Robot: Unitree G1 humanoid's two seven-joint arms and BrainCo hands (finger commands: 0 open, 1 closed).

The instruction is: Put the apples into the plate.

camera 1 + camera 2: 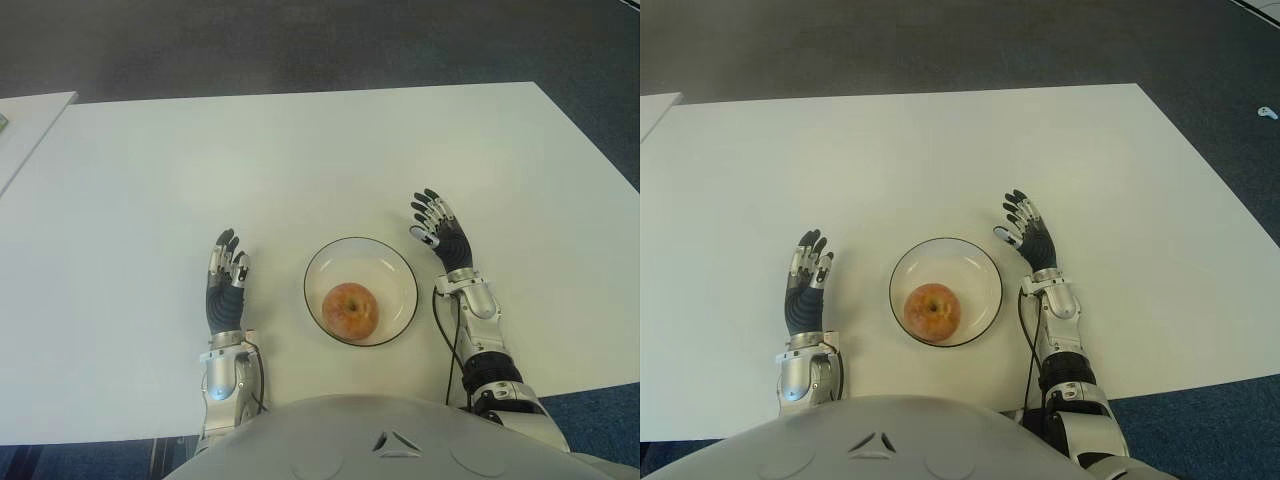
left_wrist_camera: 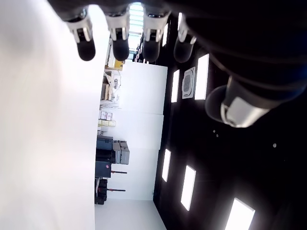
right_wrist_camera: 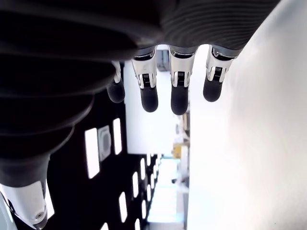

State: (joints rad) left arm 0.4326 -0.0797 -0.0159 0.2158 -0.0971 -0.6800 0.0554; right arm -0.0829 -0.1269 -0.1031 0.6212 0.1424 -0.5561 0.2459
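While you scan the white bench (image 1: 300,160), note one red-yellow round apple (image 1: 350,309) sitting inside the clear glass plate (image 1: 390,262). Left hand (image 1: 226,285) shows left of the plate, fingers spread, empty. Right hand (image 1: 441,237) just right of the rim, likewise spread. No other apples visible; task looks complete.
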